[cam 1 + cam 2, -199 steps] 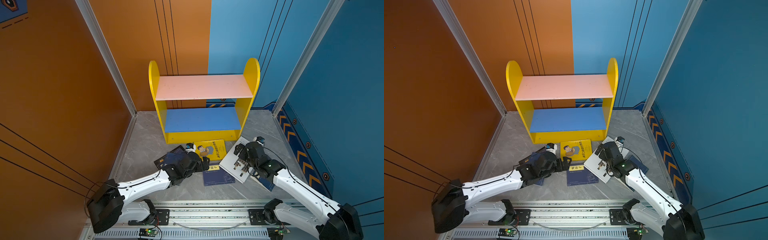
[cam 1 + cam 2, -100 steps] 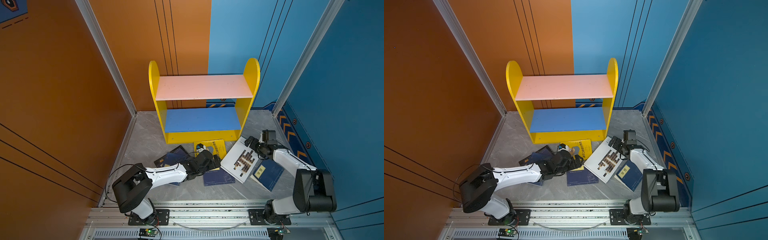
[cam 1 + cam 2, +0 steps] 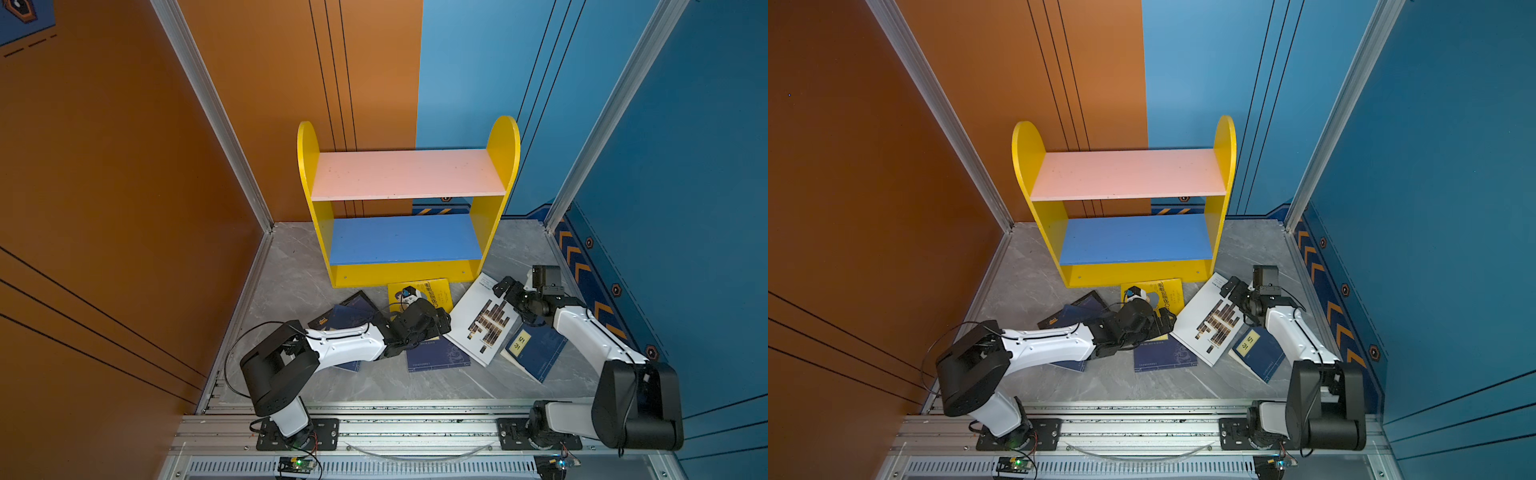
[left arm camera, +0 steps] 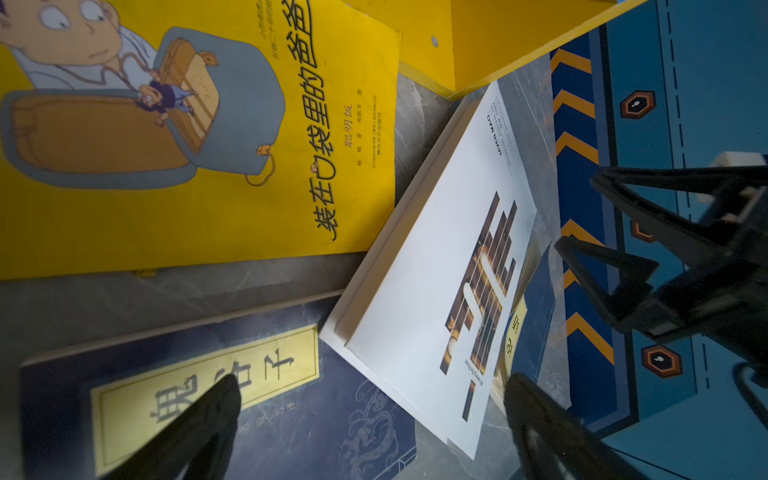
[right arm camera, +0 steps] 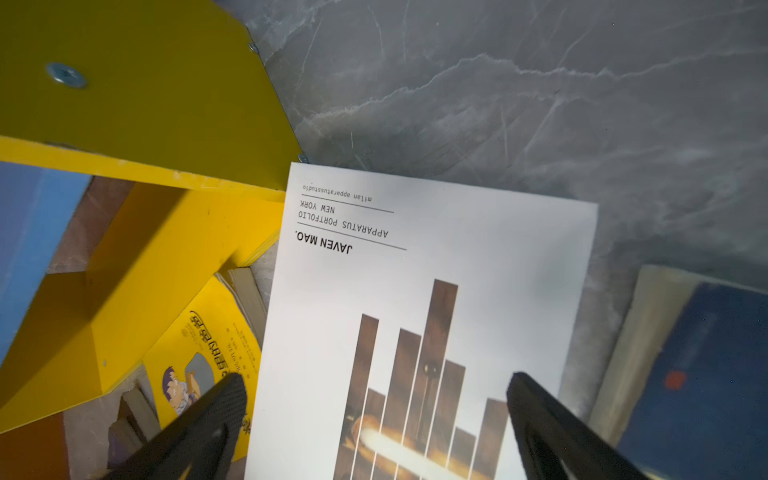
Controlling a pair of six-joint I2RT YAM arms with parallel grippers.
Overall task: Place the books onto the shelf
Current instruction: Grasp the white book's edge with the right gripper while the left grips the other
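Observation:
The shelf [image 3: 403,272] stands at the back with both boards bare. The books lie flat on the floor in front of it. A yellow book [image 3: 432,291] is nearest the base and a white book [image 3: 482,320] with brown blocks lies to its right. One navy book [image 3: 436,357] lies in the middle and another [image 3: 536,349] lies to the right of the white one. Dark books [image 3: 345,311] overlap at the left. My left gripper [image 3: 442,322] hangs open over the middle navy book [image 4: 291,415]. My right gripper [image 3: 503,287] hangs open over the white book's [image 5: 415,270] far end.
Orange and blue walls close in the grey marble floor [image 3: 291,282] on three sides. An aluminium rail [image 3: 415,428] with both arm bases runs along the front. The shelf's right foot [image 5: 166,104] stands right beside the white book's corner.
Over the last second my left gripper slid right from the dark books toward the yellow and navy ones. My right gripper moved from the white book's middle to its far end.

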